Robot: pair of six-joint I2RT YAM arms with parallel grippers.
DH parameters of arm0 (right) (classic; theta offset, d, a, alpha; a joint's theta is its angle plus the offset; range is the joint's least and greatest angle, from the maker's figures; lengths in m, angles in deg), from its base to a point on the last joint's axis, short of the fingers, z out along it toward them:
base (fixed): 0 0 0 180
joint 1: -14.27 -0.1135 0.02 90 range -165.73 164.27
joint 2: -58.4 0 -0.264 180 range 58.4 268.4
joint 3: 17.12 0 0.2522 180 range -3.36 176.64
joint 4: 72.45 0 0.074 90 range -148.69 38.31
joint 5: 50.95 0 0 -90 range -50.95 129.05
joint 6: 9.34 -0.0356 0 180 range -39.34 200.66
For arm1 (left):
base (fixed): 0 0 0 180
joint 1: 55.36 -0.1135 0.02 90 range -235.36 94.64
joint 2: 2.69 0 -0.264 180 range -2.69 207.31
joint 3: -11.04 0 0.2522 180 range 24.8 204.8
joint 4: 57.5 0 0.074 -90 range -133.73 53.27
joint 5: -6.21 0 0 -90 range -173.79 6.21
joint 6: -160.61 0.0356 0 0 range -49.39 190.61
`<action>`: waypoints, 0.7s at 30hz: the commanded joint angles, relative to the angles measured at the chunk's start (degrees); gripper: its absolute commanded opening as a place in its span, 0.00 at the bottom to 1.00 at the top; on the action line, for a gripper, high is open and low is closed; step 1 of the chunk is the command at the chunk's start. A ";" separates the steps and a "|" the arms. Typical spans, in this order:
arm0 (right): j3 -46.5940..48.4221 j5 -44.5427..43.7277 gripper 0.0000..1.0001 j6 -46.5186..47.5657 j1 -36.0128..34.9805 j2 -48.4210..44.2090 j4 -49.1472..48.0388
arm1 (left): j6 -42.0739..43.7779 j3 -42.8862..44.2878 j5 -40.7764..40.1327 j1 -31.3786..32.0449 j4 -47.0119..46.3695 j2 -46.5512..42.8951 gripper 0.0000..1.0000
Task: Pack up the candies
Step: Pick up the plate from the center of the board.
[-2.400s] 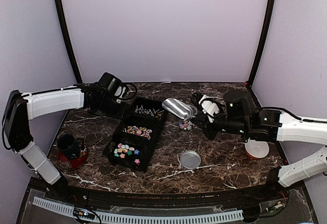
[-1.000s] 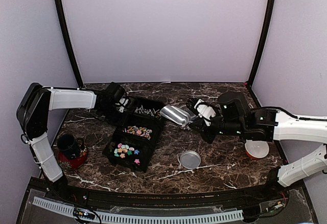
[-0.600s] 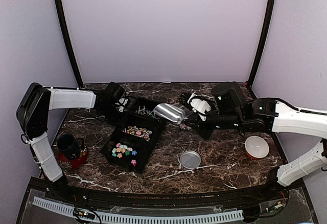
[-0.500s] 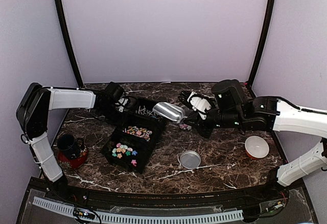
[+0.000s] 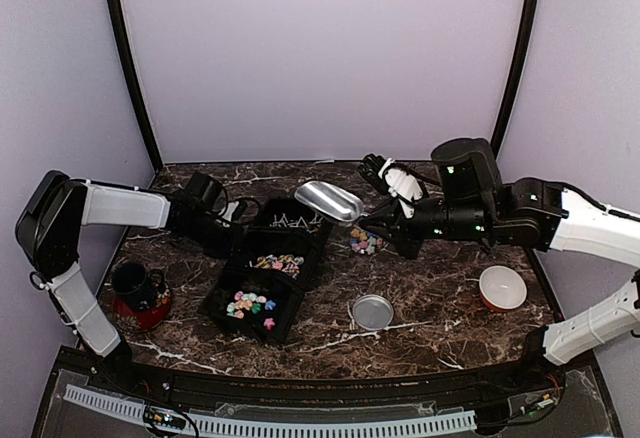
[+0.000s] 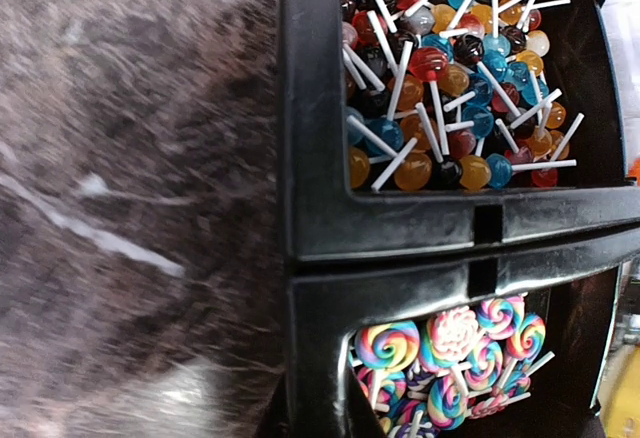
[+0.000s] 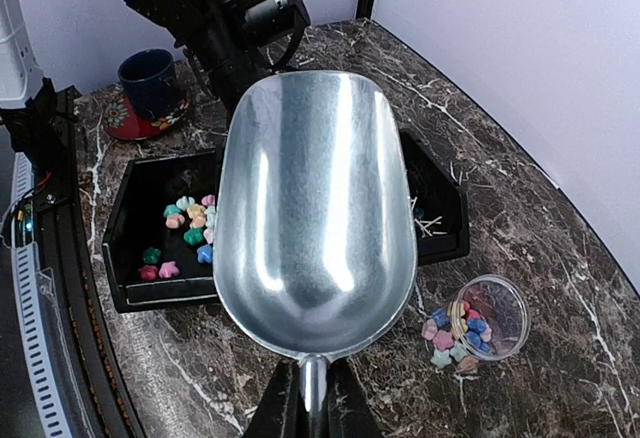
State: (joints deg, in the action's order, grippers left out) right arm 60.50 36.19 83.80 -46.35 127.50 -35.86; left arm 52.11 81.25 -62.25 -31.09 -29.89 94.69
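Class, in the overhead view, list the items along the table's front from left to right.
dark mug on a red saucer, black compartment tray, round silver metal lid, orange bowl with white inside

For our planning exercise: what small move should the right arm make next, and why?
Probably dip the shiny metal scoop toward the black tray's compartment of small coloured candies: the scoop is empty, and the clear glass jar holds only a few.
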 commanded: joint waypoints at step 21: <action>4.24 1.32 0.00 -2.26 -0.46 -2.23 0.84 | -17.38 -11.40 22.12 -1.79 -31.30 -6.11 0.00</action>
State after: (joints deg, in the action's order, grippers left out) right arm 60.61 38.58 81.61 -46.40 124.40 -37.65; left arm 29.53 64.44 -41.34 -32.64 -64.44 94.21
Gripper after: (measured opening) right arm 0.080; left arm 0.085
